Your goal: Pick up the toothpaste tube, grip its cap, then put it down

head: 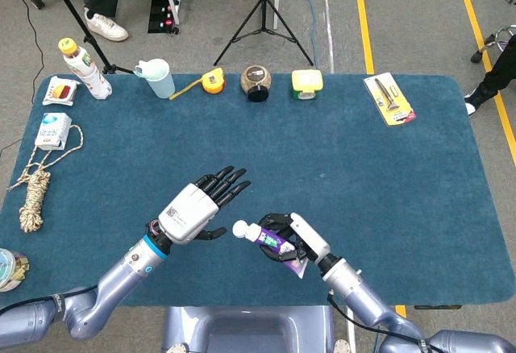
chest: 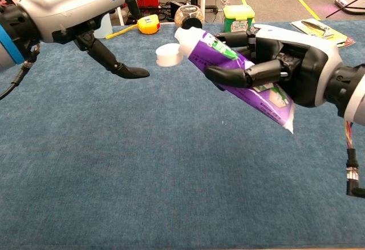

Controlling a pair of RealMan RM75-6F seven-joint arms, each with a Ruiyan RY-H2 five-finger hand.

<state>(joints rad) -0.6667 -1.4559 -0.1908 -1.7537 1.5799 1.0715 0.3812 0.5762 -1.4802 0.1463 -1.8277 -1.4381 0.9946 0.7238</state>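
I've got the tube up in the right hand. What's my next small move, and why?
Probably ease the open left hand rightward and close its fingers on the white round cap. The right hand holds the purple toothpaste tube above the blue table mat, cap pointing at the left hand, with a gap between them.

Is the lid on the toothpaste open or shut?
Open: the white flip cap hangs off beside the toothpaste tube nozzle, in the chest view.

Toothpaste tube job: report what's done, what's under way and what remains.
Done: the right robot hand holds the toothpaste tube lifted off the table.
Under way: the left robot hand, fingers spread, sits beside the white cap, not touching it.
Left: grip the cap, then put the tube down.
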